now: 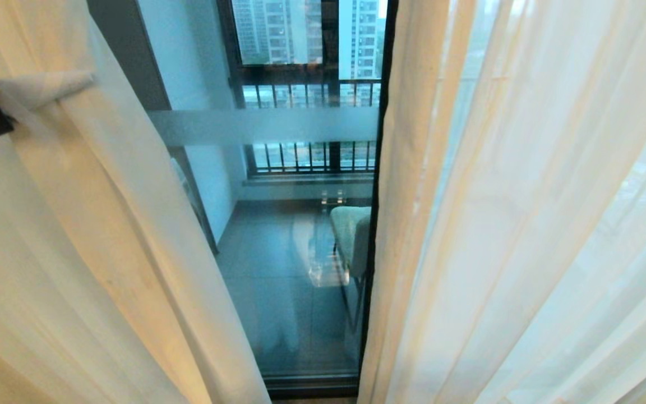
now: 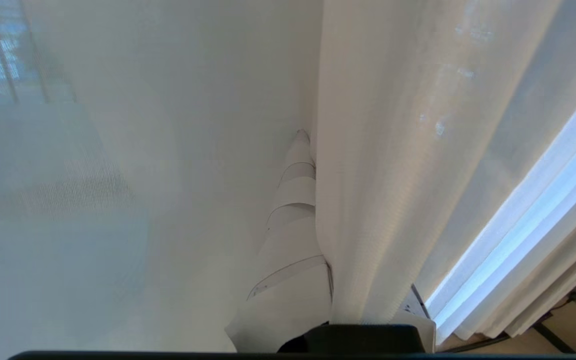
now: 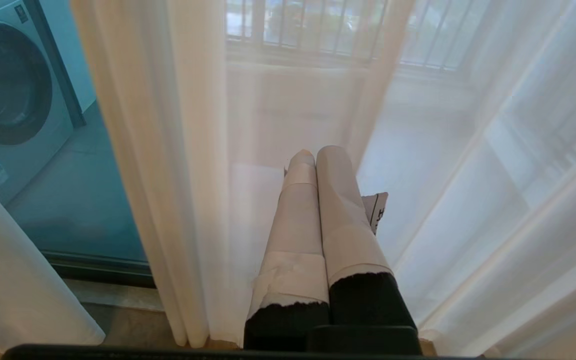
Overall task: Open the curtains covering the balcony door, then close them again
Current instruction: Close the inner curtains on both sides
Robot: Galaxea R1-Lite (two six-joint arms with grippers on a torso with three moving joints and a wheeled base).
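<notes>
The curtains (image 1: 525, 224) hang parted, one panel left and one right, with the balcony door (image 1: 295, 129) showing in the gap between them. The left gripper (image 1: 42, 87), at the far left, has its jaws pinching what looks like the left panel's edge. The right gripper (image 3: 318, 155) sits low by the right panel, jaws pressed together, empty.

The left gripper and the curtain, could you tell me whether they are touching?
Touching. The left wrist view shows the left gripper shut on a fold of the cream curtain, which hides one finger.
</notes>
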